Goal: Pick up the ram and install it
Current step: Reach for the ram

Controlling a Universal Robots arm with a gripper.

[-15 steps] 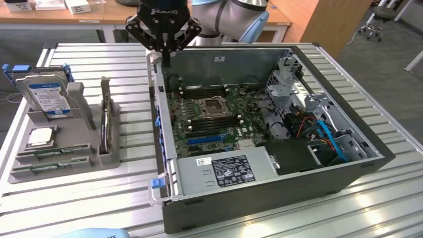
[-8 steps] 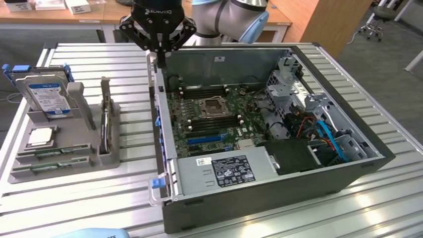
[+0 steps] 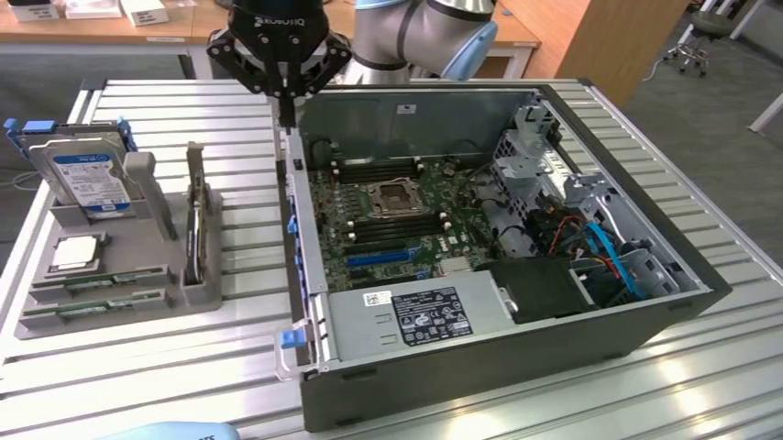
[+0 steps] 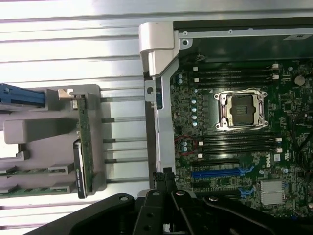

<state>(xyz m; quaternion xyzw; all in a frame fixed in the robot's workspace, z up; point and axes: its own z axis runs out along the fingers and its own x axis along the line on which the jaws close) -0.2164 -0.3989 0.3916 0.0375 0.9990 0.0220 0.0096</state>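
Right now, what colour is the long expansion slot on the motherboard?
Blue; the expansion slot shows best in the wrist view.

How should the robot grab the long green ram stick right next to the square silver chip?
Probably from straight above, pinching the middle of the long green ram stick across its thin faces. It sits lengthwise in a narrow slot of the grey plastic holder, so its top edge seems the only free part, and the slot walls would block a sideways approach.
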